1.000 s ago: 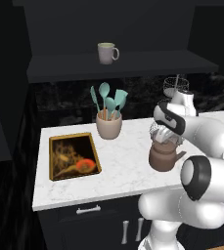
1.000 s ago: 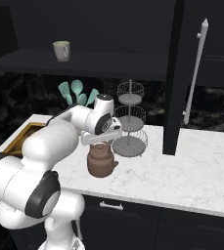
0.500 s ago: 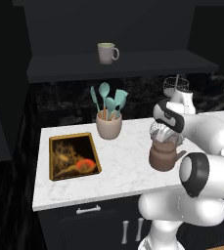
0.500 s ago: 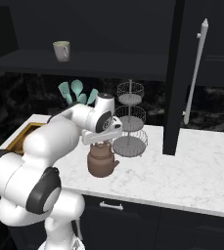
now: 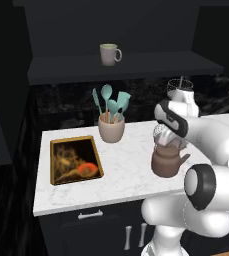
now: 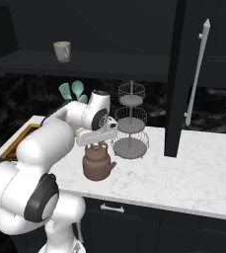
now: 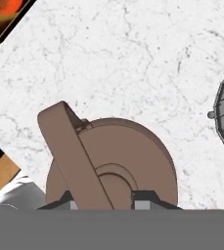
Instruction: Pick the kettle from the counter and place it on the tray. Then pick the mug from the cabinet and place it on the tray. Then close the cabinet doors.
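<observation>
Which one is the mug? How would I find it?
Look up at the dark shelf inside the black cabinet, above the white counter. The mug stands there alone: small, grey-beige, with one side handle, unlike the bigger crock below holding teal utensils.

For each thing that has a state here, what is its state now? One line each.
pincer: shut on the kettle handle.
kettle: upright on the counter, lid on, not yet on the tray.
tray: flat on the counter, nothing on it.
mug: upright on the cabinet shelf.
cabinet door: open.
</observation>
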Controlling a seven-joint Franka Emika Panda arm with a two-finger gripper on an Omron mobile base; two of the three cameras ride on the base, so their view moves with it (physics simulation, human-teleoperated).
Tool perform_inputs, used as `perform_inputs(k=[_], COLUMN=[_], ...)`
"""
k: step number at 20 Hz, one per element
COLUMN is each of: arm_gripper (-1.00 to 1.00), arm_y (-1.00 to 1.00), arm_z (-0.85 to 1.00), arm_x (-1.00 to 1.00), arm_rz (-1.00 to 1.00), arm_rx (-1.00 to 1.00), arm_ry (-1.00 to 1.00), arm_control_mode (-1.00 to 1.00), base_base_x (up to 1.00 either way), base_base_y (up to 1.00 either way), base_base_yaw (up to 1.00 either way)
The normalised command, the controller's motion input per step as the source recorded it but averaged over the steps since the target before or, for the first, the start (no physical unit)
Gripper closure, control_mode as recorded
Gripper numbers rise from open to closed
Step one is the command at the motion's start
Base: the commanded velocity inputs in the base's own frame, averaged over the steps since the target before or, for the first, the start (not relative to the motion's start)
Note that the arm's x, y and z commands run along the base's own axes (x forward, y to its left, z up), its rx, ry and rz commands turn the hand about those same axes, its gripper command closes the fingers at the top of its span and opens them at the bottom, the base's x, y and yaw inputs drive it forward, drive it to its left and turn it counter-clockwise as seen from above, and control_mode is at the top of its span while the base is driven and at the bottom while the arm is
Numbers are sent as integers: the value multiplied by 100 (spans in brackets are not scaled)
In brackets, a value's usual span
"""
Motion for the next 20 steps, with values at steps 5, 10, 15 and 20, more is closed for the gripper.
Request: perform_inputs(k=[5, 10, 15, 20], arm_gripper=[100, 100, 100, 100], arm_y=[46, 57, 65, 69], arm_z=[40, 28, 11, 3], arm_x=[-7, 1, 6, 8], arm_rz=[15, 19, 19, 20], arm_rx=[0, 0, 2, 3], arm_ry=[4, 0, 0, 0], arm_control_mode=[-100, -100, -100, -100], base_base_x=[0, 0, 0, 0], base_base_y=[0, 0, 0, 0], base_base_yaw=[0, 0, 0, 0])
